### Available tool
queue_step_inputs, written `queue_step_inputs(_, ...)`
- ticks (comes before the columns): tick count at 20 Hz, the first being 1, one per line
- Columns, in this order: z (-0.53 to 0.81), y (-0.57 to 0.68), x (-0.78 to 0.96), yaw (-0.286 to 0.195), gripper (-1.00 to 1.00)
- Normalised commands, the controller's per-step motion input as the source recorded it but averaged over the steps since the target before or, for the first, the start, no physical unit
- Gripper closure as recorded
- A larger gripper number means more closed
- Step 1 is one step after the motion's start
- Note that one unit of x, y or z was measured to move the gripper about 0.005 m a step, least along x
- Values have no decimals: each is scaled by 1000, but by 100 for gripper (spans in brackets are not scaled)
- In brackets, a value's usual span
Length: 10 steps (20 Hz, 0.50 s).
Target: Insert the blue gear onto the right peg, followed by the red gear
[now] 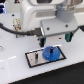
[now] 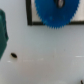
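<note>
- You see 1 blue gear [image 1: 50, 52]: a wide, flat, bright blue toothed disc with a dark centre.
- It lies on the grey plate [image 1: 35, 58], toward the exterior view's right.
- The gripper [image 1: 54, 37] hangs above it, fingers spread, holding nothing.

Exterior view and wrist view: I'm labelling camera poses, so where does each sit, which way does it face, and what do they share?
Exterior view: off the arm, raised, looking down at the white table; the white arm and its pincer hang above the plate, which carries the blue gear.
Wrist view: on the wrist, looking down at the table; one teal pincer finger shows at an edge.
Shared: the blue gear, the plate's black border, the table.
</note>
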Motion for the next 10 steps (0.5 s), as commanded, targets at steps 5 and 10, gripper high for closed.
queue_step_inputs(5, 40, 128, -673, 0, -100)
queue_step_inputs(10, 14, 172, -780, 0, -100)
